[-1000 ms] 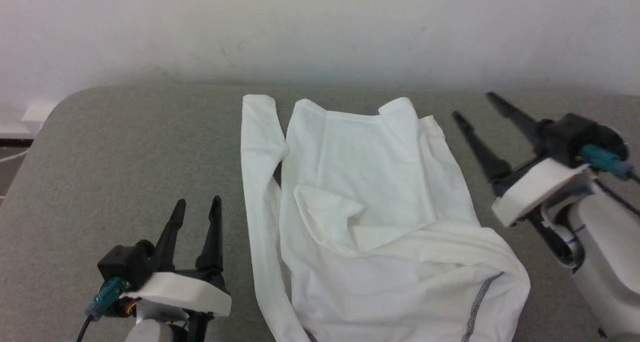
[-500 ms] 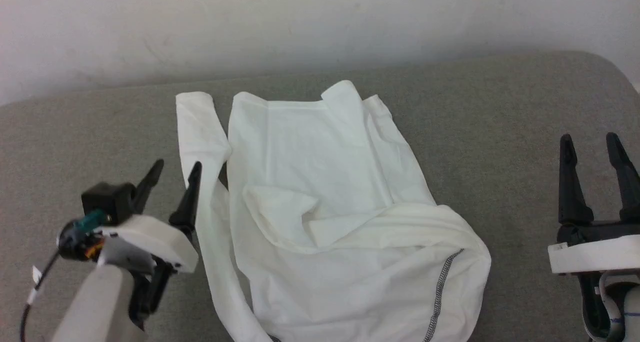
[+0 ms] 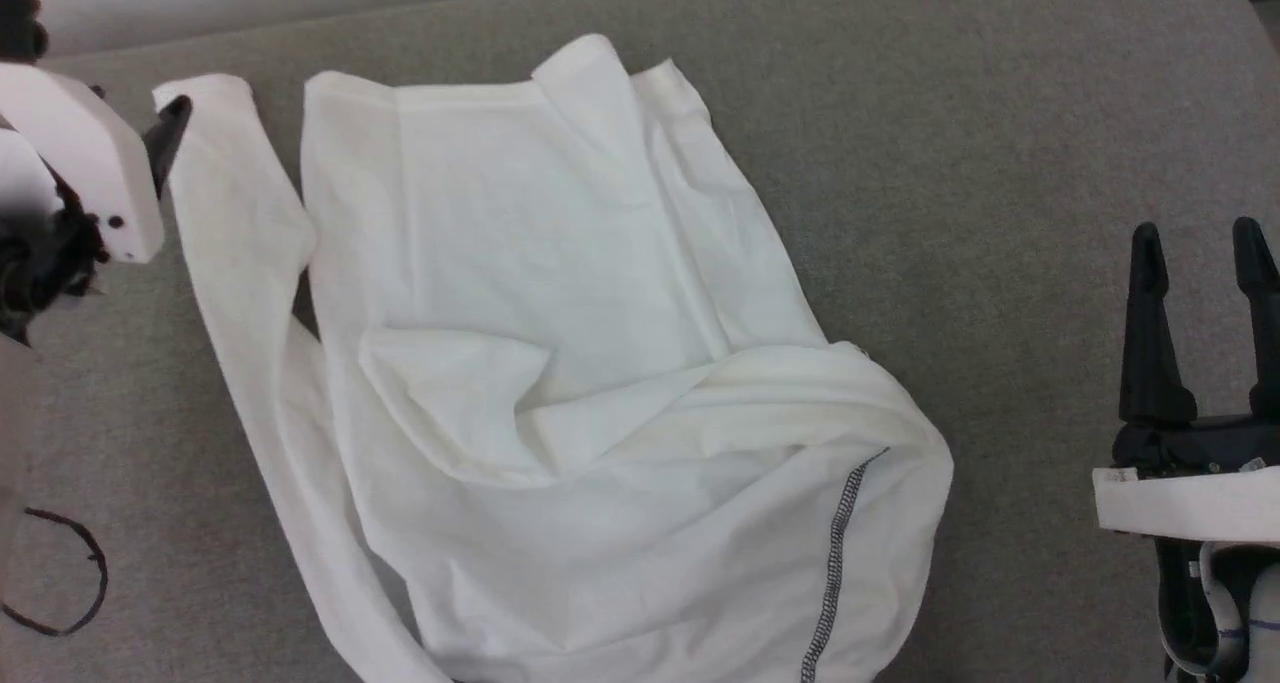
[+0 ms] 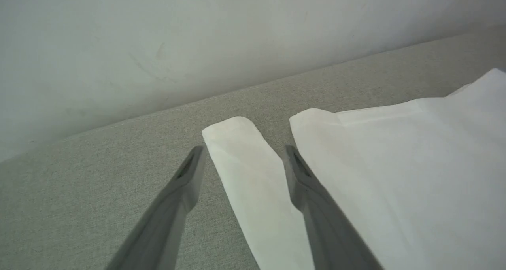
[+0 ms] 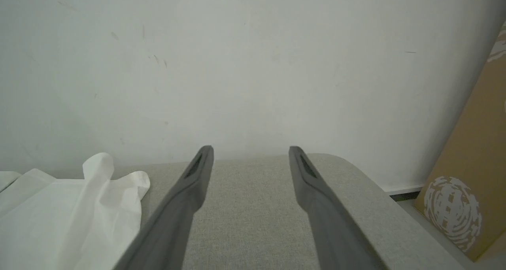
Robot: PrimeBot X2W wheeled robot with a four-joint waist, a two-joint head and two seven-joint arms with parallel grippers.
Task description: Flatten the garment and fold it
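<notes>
1. Grey woven fabric covers the padded surface (image 3: 1000, 163) on which the garment (image 3: 560, 363) lies spread. Its body is rumpled at the centre and its lower part is bunched toward you, with a line of dark stitching (image 3: 835, 543) on the near right fold.
2. One sleeve (image 3: 240, 243) runs straight along the garment's left side. Its cuff (image 3: 205, 93) lies at the far end, close to the pale wall (image 5: 253, 64).
3. Note the brown cardboard panel (image 5: 474, 163) with a white print, standing beyond the surface's right end in the right wrist view. You cannot tell what, if anything, it holds.
4. Compare with the head view half a second earlier. The whole picture has shifted, so treat the garment's larger, higher-left position as a camera move. The garment's folds read the same.
5. The left gripper (image 4: 244, 153) has gone from beside the sleeve's middle to the cuff end. In the head view one dark fingertip (image 3: 170, 123) sits just beside the cuff.
6. The right gripper (image 3: 1195, 233) has kept its place at the lower right of the head view, fingers pointing up, well apart from the garment. One second ago it stood angled near the garment's right edge.
7. Left jaws: fully spread, one finger on each side of the sleeve near the cuff in the left wrist view. They grip nothing. The fingers are clear above the cloth.
8. Right jaws: fully spread over bare grey fabric, holding nothing.
</notes>
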